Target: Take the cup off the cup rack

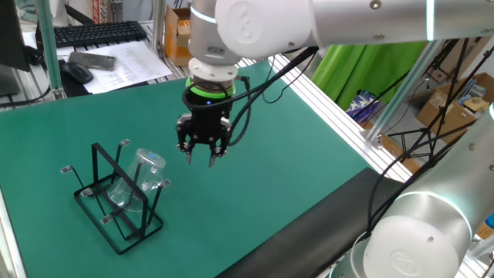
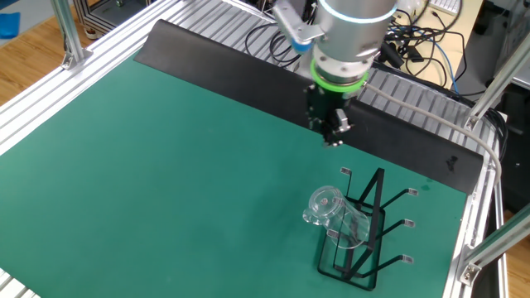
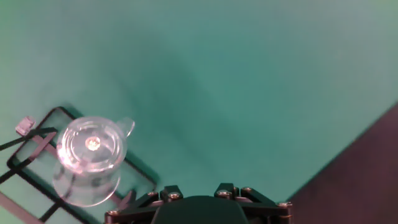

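Hanging tilted on a peg of the cup rack (image 1: 116,197) near the bench (image 1: 255,177) corner, the cup (image 1: 139,181) is lying below and beside the hand (image 1: 202,157), which is hovering open, gripping nothing.

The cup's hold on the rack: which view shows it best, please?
One fixed view: the cup hangs tilted on a peg of the cup rack, seen sideways. The other fixed view shows it end-on; the hand view looks onto its round end.

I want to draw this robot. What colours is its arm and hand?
The arm is fat, round and shiny silver-white. A glowing green ring wraps its wrist. Below that the gripper is black, with short black fingers. Black cables loop beside the wrist.
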Available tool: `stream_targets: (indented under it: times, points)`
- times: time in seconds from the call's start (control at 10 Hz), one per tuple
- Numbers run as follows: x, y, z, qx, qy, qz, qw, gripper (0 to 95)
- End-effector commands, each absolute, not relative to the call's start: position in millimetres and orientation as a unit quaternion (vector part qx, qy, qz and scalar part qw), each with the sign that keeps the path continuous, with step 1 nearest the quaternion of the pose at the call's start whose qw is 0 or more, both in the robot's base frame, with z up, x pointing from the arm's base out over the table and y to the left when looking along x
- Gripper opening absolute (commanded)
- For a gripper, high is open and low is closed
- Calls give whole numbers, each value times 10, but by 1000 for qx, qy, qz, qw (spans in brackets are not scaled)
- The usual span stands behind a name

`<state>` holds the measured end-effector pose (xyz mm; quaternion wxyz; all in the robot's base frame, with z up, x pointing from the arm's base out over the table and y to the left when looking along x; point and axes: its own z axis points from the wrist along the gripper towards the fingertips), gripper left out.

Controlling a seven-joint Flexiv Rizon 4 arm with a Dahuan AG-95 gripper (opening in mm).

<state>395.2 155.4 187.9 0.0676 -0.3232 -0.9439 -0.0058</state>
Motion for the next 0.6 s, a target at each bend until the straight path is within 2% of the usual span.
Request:
stream_targets:
  times: [0.1, 0.4, 0.6]
  points:
    - [3930, 1794, 1961, -375, -923, -27, 79, 380]
    - [3885, 2107, 2080, -425, -900, -54, 80, 380]
    - [3830, 2297, 2129, -441, -893, -60, 66, 380]
